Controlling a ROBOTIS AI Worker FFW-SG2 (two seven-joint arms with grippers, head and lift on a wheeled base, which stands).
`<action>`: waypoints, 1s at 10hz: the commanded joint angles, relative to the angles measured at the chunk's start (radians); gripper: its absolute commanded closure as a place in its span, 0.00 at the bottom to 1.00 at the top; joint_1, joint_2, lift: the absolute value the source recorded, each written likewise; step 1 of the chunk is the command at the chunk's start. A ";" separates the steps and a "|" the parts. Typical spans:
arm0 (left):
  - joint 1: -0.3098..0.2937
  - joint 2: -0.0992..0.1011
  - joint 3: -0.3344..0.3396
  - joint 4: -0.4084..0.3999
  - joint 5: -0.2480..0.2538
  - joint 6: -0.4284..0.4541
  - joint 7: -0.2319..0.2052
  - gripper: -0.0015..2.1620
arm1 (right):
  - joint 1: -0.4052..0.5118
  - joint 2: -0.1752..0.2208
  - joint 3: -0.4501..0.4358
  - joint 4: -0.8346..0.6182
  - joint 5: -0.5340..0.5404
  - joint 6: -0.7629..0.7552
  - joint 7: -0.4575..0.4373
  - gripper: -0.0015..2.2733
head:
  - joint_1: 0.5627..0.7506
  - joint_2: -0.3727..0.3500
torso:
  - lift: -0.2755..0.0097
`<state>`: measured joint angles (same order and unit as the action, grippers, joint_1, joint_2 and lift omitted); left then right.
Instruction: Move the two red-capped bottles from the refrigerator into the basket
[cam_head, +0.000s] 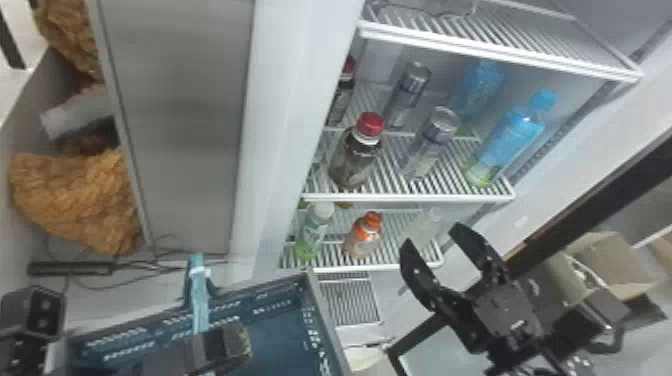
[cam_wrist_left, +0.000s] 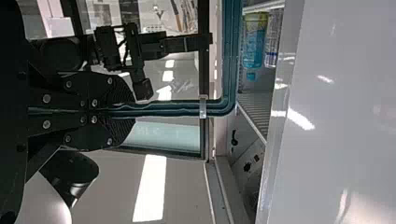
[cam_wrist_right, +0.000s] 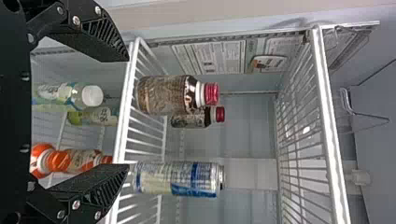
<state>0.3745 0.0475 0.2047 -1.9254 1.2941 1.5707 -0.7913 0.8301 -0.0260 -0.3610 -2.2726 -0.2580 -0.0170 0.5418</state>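
Evidently nearest, front red-capped bottle (cam_head: 356, 157): upright on the middle refrigerator shelf (cam_head: 410, 198), at 1 o'clock in the head view.
Back red-capped bottle (cam_head: 341, 100): upright on the same shelf, deeper in, at 12 o'clock from the front one.
Right hand (cam_head: 432, 239): spread wide at 4 o'clock, outside the refrigerator, its fingers pointing up towards the shelves; from where I stand, it is apart from both red-capped bottles.
Left hand (cam_head: 222, 346): at 7 o'clock, pressed together on the basket handle (cam_head: 199, 305), pinching the blue bar between its fingers.
Basket (cam_head: 324, 310): dark blue, at 7 o'clock, just in front of the lower shelves; both red-capped bottles are outside it.
Front can (cam_head: 431, 142): upright at 2 o'clock, near the front red-capped bottle.
Back can (cam_head: 407, 95): upright, at 3 o'clock from the back red-capped bottle.
Blue bottles (cam_head: 510, 137): two of them, one behind the other, beyond the cans at 2 o'clock.
Lower shelf (cam_head: 375, 268): holds an orange-capped bottle (cam_head: 364, 237), with a white-capped bottle (cam_head: 316, 227) at its 9 o'clock and a clear bottle (cam_head: 424, 230) at its 3.
Cardboard box (cam_head: 595, 265): at 4 o'clock, past the right hand.
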 joint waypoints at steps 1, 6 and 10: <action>-0.004 -0.001 -0.001 0.002 0.000 0.001 0.001 0.56 | -0.040 -0.011 0.026 0.028 0.001 0.000 -0.008 0.10 | 0.70 0.03 | 0.97; -0.024 0.000 -0.013 0.015 -0.002 0.001 0.001 0.56 | -0.175 -0.011 0.070 0.121 0.011 0.010 -0.036 0.10 | 0.70 0.03 | 0.97; -0.031 0.002 -0.015 0.017 -0.002 0.001 0.003 0.56 | -0.278 -0.014 0.108 0.151 0.045 0.051 -0.063 0.10 | 0.70 0.03 | 0.97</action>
<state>0.3449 0.0488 0.1902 -1.9093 1.2922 1.5707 -0.7884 0.5636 -0.0389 -0.2571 -2.1234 -0.2176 0.0313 0.4792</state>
